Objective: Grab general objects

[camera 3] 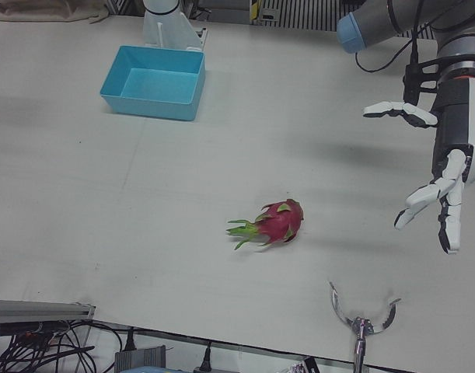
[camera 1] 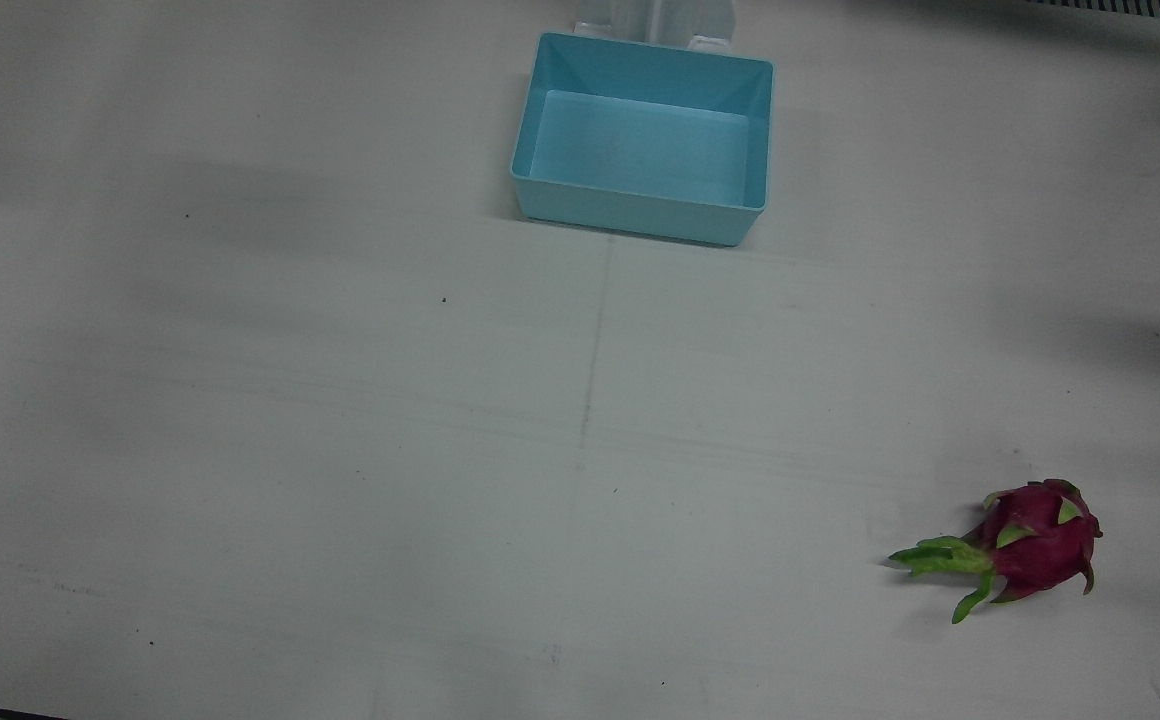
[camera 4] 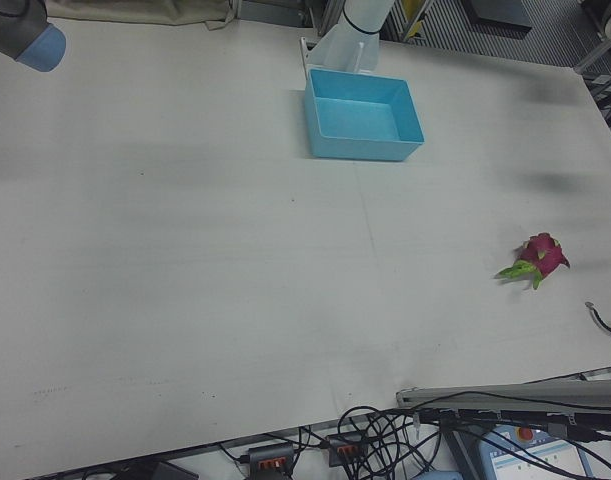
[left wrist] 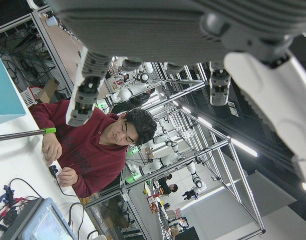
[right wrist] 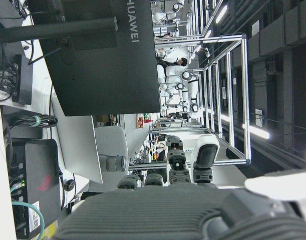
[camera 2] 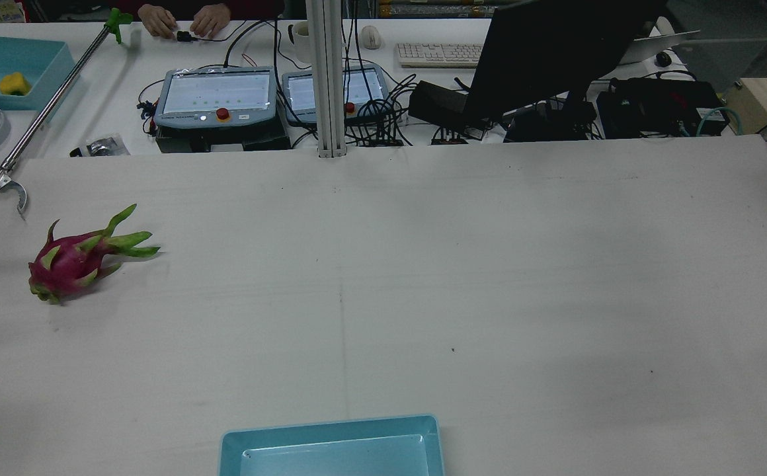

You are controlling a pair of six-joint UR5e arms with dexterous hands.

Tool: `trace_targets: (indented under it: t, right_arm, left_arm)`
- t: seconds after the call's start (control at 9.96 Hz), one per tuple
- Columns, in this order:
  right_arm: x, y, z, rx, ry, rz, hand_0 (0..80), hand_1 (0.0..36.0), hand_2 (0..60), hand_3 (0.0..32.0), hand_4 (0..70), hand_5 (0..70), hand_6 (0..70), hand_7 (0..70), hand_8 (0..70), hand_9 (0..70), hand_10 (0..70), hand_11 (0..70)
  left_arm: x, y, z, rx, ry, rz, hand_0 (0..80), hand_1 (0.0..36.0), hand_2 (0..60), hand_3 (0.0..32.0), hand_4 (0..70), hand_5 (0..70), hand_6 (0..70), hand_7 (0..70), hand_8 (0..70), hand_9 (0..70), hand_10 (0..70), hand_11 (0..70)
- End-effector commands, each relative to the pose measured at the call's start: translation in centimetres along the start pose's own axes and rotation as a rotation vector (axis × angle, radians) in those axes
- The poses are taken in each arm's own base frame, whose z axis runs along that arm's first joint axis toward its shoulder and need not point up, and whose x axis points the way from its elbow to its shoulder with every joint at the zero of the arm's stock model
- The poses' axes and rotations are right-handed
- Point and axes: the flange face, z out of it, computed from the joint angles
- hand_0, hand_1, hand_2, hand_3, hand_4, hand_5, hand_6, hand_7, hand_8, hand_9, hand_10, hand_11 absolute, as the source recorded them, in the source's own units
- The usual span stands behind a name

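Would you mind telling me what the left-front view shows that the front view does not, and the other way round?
Only the left-front view shows the left hand, open and raised above the table, and the claw of a reacher tool lying near the table's front edge. The front view shows nothing of note that the other lacks. Both show the dragon fruit lying on the white table and the empty blue bin.

A smooth, glossy plastic bin [camera 1: 642, 205] sits on the matt table [camera 1: 340, 450]; the dragon fruit [camera 1: 1035, 548] looks waxy.
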Motion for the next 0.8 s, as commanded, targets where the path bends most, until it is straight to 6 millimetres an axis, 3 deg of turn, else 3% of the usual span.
trace_targets:
  t: [0.0, 0.2, 0.3, 0.4, 0.5, 0.6, 0.7]
  right_arm:
    - [0.0, 0.0, 0.0, 0.0, 0.001, 0.0, 0.0, 0.0, 0.0, 0.0, 0.0, 0.0, 0.0, 0.0, 0.0, 0.0, 0.0, 0.0]
    - [0.0, 0.1, 0.0, -0.002, -0.001, 0.0, 0.0, 0.0, 0.0, 0.0, 0.0, 0.0, 0.0, 0.0, 0.0, 0.0, 0.0, 0.0]
    - [0.0, 0.1, 0.0, -0.002, -0.001, -0.001, 0.0, 0.0, 0.0, 0.0, 0.0, 0.0, 0.0, 0.0, 0.0, 0.0, 0.0, 0.0]
    - [0.0, 0.1, 0.0, -0.002, -0.001, -0.001, 0.0, 0.0, 0.0, 0.0, 0.0, 0.0, 0.0, 0.0, 0.0, 0.0, 0.0, 0.0]
    - [0.0, 0.1, 0.0, -0.002, -0.001, 0.0, 0.0, 0.0, 0.0, 0.0, 0.0, 0.0, 0.0, 0.0, 0.0, 0.0, 0.0, 0.0]
    - [0.0, 0.1, 0.0, -0.002, -0.001, 0.0, 0.0, 0.0, 0.0, 0.0, 0.0, 0.0, 0.0, 0.0, 0.0, 0.0, 0.0, 0.0]
    - [0.0, 0.1, 0.0, -0.002, -0.001, 0.0, 0.0, 0.0, 0.0, 0.0, 0.0, 0.0, 0.0, 0.0, 0.0, 0.0, 0.0, 0.0]
  left_arm:
    - [-0.2, 0.0, 0.1, -0.001, -0.004, 0.0, 54.0, 11.0, 0.0, 32.0, 0.0, 0.0, 0.0, 0.0, 0.0, 0.0, 0.0, 0.0]
    - [-0.9, 1.7, 0.5, -0.048, -0.062, 0.046, 53.7, 10.3, 0.0, 32.0, 0.0, 0.0, 0.0, 0.0, 0.0, 0.0, 0.0, 0.0]
    - [0.3, 3.8, 0.2, -0.049, -0.071, 0.131, 53.3, 9.8, 0.0, 32.0, 0.0, 0.0, 0.0, 0.0, 0.0, 0.0, 0.0, 0.0]
    - [1.4, 6.8, -0.5, -0.059, -0.072, 0.231, 53.0, 9.5, 0.0, 32.0, 0.0, 0.0, 0.0, 0.0, 0.0, 0.0, 0.0, 0.0]
    - [1.8, 10.7, 0.6, -0.056, -0.105, 0.377, 53.4, 10.1, 0.0, 32.0, 0.0, 0.0, 0.0, 0.8, 0.0, 0.0, 0.0, 0.0]
    - [2.4, 15.7, 3.3, -0.082, -0.124, 0.526, 55.6, 12.1, 0.0, 32.0, 0.0, 0.0, 0.0, 1.6, 0.0, 0.0, 0.0, 0.0]
    - [2.8, 17.5, 4.1, -0.086, -0.128, 0.609, 56.6, 13.1, 0.0, 32.0, 0.0, 0.0, 0.0, 2.6, 0.0, 0.0, 0.0, 0.0]
